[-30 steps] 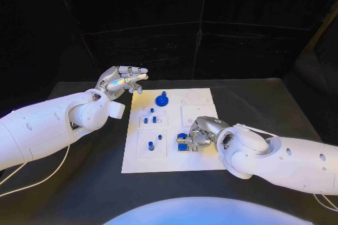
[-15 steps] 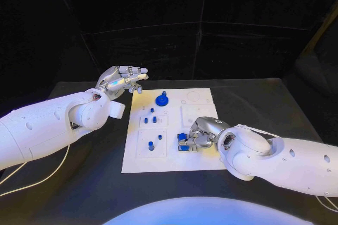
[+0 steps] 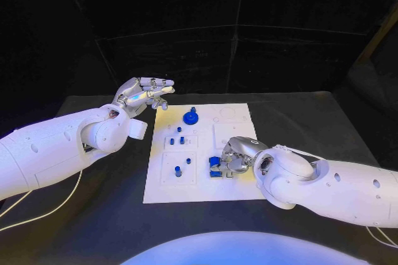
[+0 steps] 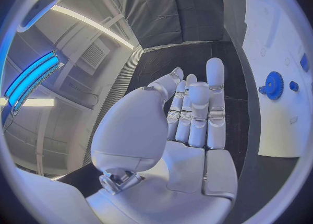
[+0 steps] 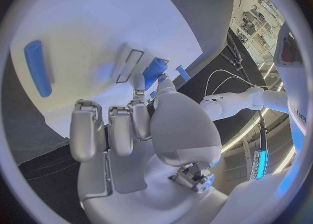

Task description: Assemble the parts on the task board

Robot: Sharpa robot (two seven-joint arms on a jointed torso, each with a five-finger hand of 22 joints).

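I've got my right hand (image 3: 234, 157) over the task board (image 3: 199, 187), right of frame centre, fingers curled onto a blue part (image 3: 217, 167), seemingly pressing it home; whether they truly pinch it I cannot tell. Further up-left, my left hand (image 3: 142, 93) waits off the board, fingers straight and together, holding nothing.

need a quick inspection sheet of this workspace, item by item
surface: black table, task board in its middle.
job's things: blue gear at the board's far end; small blue pegs mid-board; blue block under the right hand.
clutter: nothing seen.
hands: left hand raised beyond the board's far left corner, fingers together, holding nothing; right hand on the blue block, grip unclear.
cables: white cable under the left arm.
surroundings: black curtain behind.
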